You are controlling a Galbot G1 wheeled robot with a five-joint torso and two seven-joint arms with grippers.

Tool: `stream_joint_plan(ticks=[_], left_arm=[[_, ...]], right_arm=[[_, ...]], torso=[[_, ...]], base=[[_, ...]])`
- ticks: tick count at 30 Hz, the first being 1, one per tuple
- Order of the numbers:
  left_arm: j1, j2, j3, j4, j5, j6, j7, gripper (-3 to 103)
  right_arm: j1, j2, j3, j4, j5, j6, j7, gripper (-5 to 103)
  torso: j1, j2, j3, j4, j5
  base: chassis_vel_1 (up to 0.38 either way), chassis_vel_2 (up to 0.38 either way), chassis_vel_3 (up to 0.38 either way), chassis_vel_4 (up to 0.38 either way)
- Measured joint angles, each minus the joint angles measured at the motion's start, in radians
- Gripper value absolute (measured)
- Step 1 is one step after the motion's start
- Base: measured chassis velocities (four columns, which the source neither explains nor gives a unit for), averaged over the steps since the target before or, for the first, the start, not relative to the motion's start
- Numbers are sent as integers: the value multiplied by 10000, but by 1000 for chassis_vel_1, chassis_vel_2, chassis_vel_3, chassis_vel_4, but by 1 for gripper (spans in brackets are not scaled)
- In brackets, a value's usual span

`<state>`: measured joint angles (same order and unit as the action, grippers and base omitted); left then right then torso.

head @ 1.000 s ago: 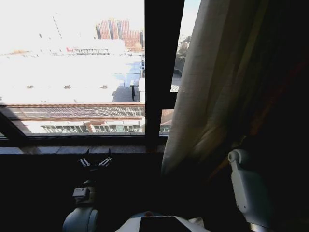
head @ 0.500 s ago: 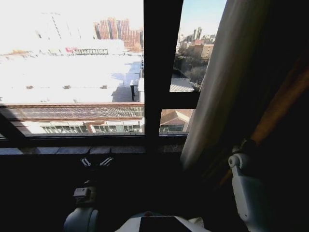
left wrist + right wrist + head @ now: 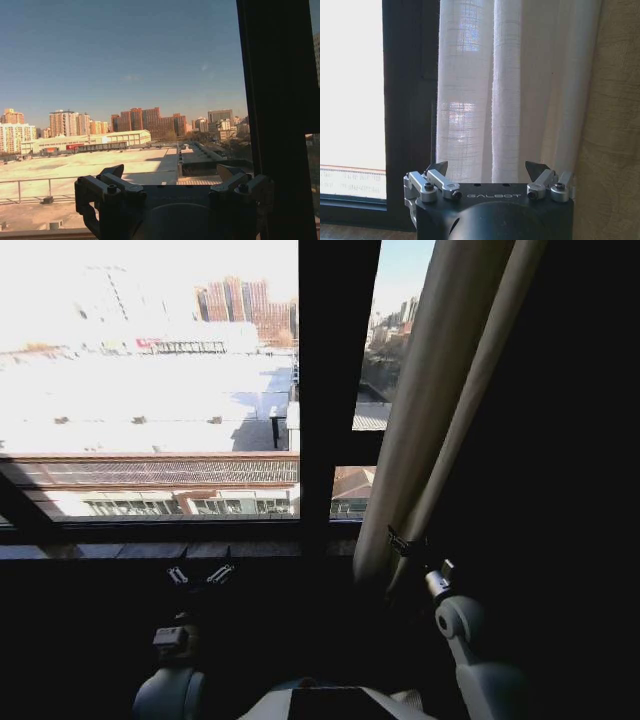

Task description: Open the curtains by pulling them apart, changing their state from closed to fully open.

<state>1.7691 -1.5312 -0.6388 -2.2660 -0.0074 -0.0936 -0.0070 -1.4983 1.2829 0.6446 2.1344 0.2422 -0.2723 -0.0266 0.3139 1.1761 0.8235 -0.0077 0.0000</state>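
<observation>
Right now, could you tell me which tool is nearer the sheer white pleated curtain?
Right. The right tool is at the sheer white pleated curtain; the left tool sits apart, below the window.

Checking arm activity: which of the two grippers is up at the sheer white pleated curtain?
The right gripper, open beside the sheer white pleated curtain; the left gripper sits low below the window.

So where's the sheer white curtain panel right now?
In the head view the sheer white pleated curtain panel hangs gathered on the robot's right, just right of the dark window frame bar, with the right hand open at its lower edge.
</observation>
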Motion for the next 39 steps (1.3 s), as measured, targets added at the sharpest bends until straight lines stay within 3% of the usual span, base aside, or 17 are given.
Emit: stream_joint_plan(ticks=[6,20,39], left_arm=[[-22,9,47,23,-3,15,-2,100],[-16,19,35,55,-8,29,-2,100],[42,-23,60,80,50,-7,2,100]], right_arm=[[-139,208,-40,-132,-845,652,-155,100],[-205,369,-340,-229,-1731,892,-163,100],[-290,453,-436,-426,-2134,1077,-163,100]], torso=[[0,0,0,0,2],[0,0,0,1,3],[0,0,1,-1,1]], base=[[0,0,0,0],[77,75,-81,-72],[300,307,-312,-304]])
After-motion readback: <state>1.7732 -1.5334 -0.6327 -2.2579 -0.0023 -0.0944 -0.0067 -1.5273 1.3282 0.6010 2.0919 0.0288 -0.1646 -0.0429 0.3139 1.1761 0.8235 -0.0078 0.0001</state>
